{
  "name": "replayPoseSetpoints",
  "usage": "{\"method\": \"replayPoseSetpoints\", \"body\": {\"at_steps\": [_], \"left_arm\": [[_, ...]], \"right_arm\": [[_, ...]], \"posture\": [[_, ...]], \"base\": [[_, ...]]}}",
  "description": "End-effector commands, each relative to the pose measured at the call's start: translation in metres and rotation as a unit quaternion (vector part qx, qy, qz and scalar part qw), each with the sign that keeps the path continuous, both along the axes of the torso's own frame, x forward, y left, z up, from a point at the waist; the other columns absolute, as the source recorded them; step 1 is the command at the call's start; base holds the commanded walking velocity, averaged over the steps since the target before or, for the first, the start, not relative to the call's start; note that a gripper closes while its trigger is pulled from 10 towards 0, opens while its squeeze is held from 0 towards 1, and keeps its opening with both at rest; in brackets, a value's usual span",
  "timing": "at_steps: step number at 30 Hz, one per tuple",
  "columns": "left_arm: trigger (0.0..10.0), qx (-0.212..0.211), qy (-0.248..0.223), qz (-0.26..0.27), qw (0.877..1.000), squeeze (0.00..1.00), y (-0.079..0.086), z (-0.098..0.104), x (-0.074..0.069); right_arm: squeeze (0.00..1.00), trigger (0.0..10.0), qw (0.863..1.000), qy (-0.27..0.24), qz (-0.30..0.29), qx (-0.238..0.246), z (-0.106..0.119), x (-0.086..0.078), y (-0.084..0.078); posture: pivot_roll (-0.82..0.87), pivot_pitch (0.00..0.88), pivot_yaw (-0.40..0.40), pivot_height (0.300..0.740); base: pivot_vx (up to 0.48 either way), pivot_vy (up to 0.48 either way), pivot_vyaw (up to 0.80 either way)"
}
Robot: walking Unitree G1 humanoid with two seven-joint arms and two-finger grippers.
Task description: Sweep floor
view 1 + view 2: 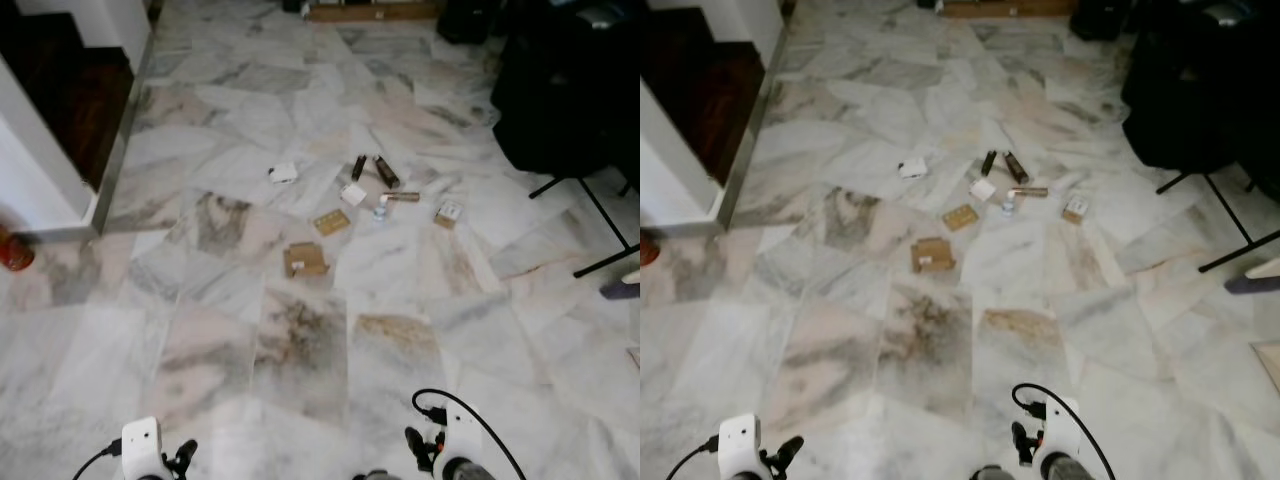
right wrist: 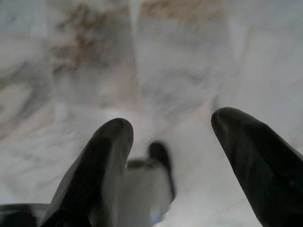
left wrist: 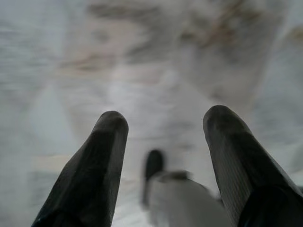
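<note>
Litter lies scattered on the marble floor ahead: a flattened brown cardboard box (image 1: 305, 259), a small tan card (image 1: 331, 222), a crumpled white paper (image 1: 284, 173), two dark tubes (image 1: 385, 171), a white card (image 1: 352, 194), a small bottle (image 1: 380, 210) and a little box (image 1: 447, 213). Both arms hang low at the near edge, far from the litter. My left gripper (image 3: 163, 120) is open over bare floor, with nothing between its fingers. The right gripper (image 2: 173, 125) is open too, and equally empty. A blurred white and black shape lies below each.
A white wall corner (image 1: 40, 170) with a metal threshold strip (image 1: 120, 150) stands at the left, a dark wooden staircase behind it. A red object (image 1: 12, 250) sits at its foot. A black bulky stand (image 1: 570, 90) with thin legs (image 1: 600, 215) fills the right.
</note>
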State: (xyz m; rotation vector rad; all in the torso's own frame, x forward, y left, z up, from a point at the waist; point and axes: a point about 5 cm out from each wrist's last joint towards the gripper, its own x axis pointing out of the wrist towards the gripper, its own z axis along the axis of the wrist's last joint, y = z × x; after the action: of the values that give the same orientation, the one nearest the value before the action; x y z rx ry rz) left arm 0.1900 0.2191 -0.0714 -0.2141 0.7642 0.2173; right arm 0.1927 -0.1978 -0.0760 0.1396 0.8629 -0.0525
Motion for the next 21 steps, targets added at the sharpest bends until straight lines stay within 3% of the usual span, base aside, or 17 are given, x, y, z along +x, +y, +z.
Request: {"method": "replayPoseSetpoints", "body": {"at_steps": [1, 21], "left_arm": [[10.0, 0.012, 0.022, 0.007, 1.000, 0.00, 0.0115, -0.0049, -0.0147], [10.0, 0.011, 0.022, 0.005, 1.000, 0.00, 0.0163, -0.0028, -0.0122]], "right_arm": [[0.00, 10.0, 1.000, -0.010, 0.004, 0.009, 0.0016, 0.0049, 0.0083], [0.00, 10.0, 1.000, -0.015, 0.005, 0.015, 0.0022, 0.0065, 0.0111]], "posture": [[-0.10, 0.113, -0.015, 0.740], [-0.11, 0.101, -0.014, 0.740]], "base": [[0.307, 0.000, 0.00], [0.303, 0.000, 0.00]]}}
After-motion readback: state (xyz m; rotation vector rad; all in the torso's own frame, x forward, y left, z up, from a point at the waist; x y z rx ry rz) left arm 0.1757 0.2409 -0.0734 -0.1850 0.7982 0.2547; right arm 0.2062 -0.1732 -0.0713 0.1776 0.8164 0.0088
